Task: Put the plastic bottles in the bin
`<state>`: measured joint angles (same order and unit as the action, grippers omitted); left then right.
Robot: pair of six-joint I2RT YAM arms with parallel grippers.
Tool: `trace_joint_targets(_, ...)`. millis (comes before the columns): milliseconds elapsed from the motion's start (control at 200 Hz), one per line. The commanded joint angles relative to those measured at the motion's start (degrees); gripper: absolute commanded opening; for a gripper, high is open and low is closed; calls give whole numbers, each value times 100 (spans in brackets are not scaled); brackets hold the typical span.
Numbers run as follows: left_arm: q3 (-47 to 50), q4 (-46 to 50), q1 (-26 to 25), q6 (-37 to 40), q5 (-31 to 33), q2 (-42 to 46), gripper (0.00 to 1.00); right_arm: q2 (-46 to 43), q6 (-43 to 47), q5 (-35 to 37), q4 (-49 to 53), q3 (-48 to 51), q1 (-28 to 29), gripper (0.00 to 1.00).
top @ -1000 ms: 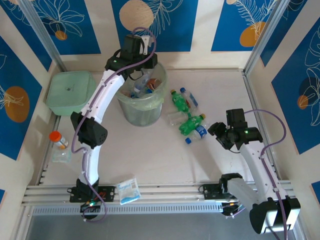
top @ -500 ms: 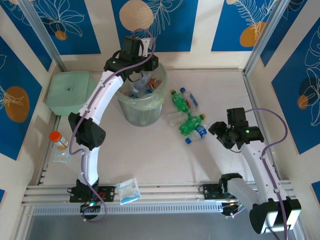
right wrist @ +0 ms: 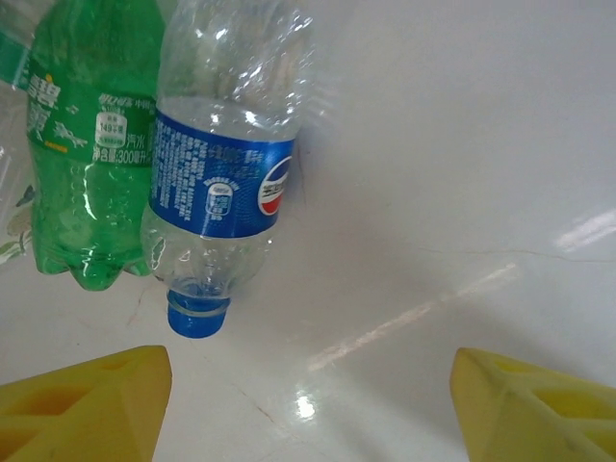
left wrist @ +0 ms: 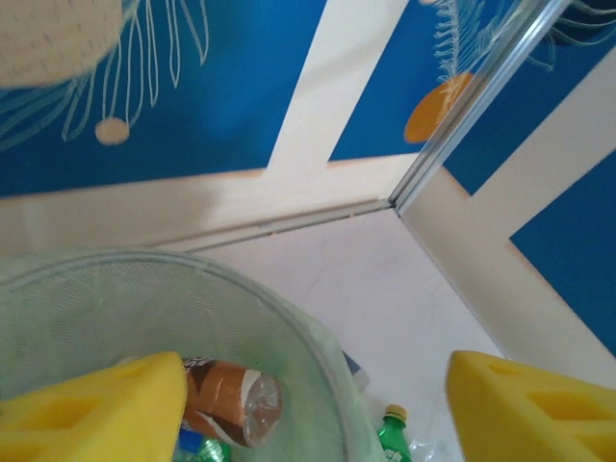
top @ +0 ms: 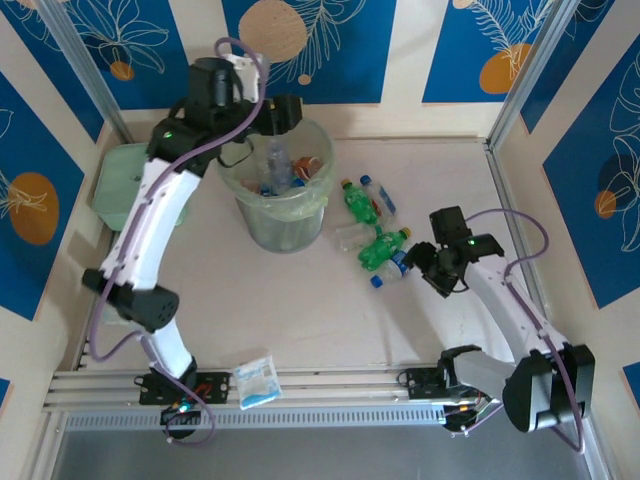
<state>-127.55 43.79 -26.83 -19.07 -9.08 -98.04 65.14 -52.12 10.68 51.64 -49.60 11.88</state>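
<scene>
Yellow-fingered left end effector (left wrist: 313, 409) hangs wide open and empty above the bin (left wrist: 96, 308). Right end effector (right wrist: 308, 404), also open and empty, hovers by a clear blue-labelled bottle (right wrist: 226, 183).

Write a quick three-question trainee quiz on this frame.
1. True or false: the left pincer is shut on a bottle.
2. Whose cap points toward the open right pincer? A) green bottle B) clear blue-label bottle C) sachet
3. What does the left pincer hover over?
Key: 1 false, it is open; 2 B; 3 the bin.
</scene>
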Motion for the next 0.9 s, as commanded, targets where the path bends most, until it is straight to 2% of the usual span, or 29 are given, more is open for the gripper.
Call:
trace_joint_targets(0, 786, 306, -190, 235, 48, 682, 80, 503, -205, 175, -308, -259, 221, 78)
trace_joint_targets(75, 1684, 238, -372, 362, 122, 1257, 85, 878, -257, 227, -432, -388, 262, 79)
trace_joint_targets(235, 3793, 156, -758, 434, 338, 2530, 88, 1466, -239, 181, -780, -549, 240, 80)
trace_joint_targets(400, 5612, 218, -824, 147, 608, 3958, 89, 2030, -130, 35, -1143, -697, 176, 79)
trace_joint_targets(515, 6137, 608, -824, 196, 825, 4582, 92, 2327, -167, 70, -1240, -808, 184, 79)
trace_joint_targets(610, 6317, 912, -824, 252, 995, 4683, 92, 2458, -283, 164, -1185, -840, 193, 79)
trace_joint_targets(890, 7006, 370, -823, -91, 438, 4514, 91, 2520, -533, 311, -1206, -496, 192, 74)
